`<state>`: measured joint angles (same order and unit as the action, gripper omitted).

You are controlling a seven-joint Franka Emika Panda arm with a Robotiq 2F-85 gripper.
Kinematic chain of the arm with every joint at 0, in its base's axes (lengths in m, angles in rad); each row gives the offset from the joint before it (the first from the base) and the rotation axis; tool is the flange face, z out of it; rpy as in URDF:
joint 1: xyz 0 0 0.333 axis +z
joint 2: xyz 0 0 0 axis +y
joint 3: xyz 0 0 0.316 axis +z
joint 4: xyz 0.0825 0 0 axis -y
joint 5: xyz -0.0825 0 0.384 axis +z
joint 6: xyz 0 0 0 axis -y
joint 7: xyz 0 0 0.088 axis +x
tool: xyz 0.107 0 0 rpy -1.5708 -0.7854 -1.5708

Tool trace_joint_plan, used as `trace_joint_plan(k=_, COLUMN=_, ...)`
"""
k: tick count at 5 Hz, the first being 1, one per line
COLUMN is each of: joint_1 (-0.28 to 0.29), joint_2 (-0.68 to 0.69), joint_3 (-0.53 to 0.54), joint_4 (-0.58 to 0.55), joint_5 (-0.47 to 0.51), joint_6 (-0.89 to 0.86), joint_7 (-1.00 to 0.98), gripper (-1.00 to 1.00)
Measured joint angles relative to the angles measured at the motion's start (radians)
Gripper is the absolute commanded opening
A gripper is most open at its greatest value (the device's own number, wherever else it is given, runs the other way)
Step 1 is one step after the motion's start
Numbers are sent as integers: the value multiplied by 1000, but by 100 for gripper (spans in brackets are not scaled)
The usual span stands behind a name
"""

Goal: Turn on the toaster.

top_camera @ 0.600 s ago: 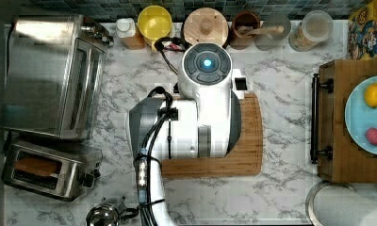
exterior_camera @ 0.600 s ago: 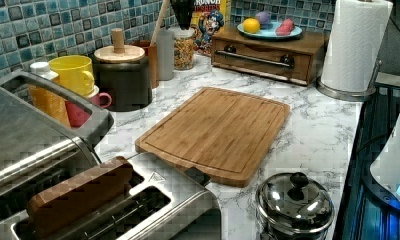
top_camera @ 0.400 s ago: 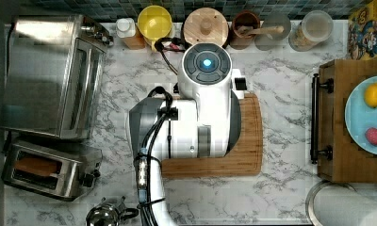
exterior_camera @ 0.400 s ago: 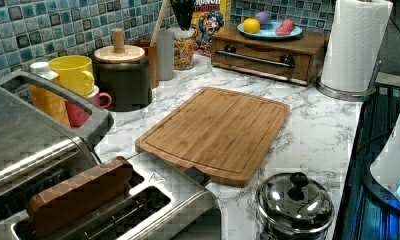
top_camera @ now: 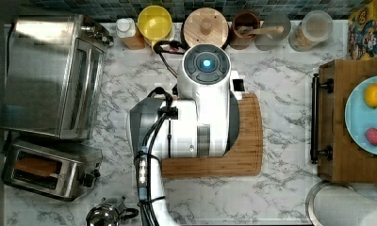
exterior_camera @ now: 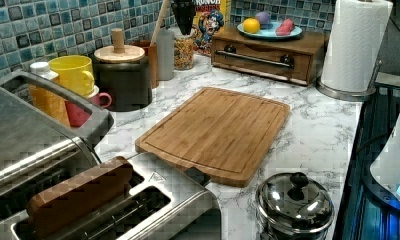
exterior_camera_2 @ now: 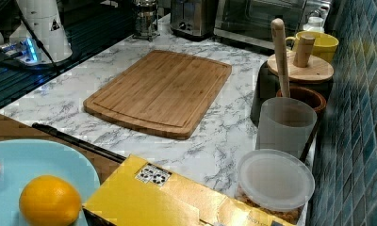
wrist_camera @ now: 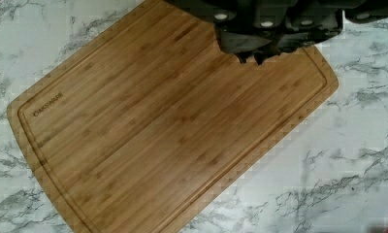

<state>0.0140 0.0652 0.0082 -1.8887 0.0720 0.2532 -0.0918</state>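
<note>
**Wrist view: end effector poised over the cutting board, toaster well off to the side**

Wrist view showed the end effector (wrist_camera: 252, 59) above the bamboo cutting board (wrist_camera: 168, 126), its dark fingertips close together with nothing between them; whether a small gap remained could not be told. The board lay flat on the marble table (wrist_camera: 328, 160) directly beneath the end effector, bare.

From the top view, the white arm (top_camera: 203, 113) hung over the cutting board (top_camera: 245, 155) and covered most of it. The toaster (top_camera: 47, 169) stood well apart from the end effector, towards the top view's lower left, with a brown slice of bread (top_camera: 36, 165) in one slot and the black lever knob (top_camera: 88, 180) at the end nearer the arm. Just beyond the toaster stood the larger toaster oven (top_camera: 54, 77). A small steel pot (top_camera: 104, 217) sat between the toaster and the arm's base.

The left view showed the toaster (exterior_camera: 153, 210) in the foreground with the bread (exterior_camera: 78, 192) standing proud of the slot, near one corner of the board.
</note>
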Motion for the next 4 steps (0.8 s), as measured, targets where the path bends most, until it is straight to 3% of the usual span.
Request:
trace_joint_plan(k=2, joint_1=-21, joint_2=-11, joint_3=67, joint_4=-39, joint_5=14, joint_6=56, joint_7=-4, gripper=-100)
trace_joint_plan(k=4, joint_1=18, joint_2=-45, joint_3=181, joint_4=-141, joint_5=37, joint_6=177, joint_7=-3, gripper=-100)
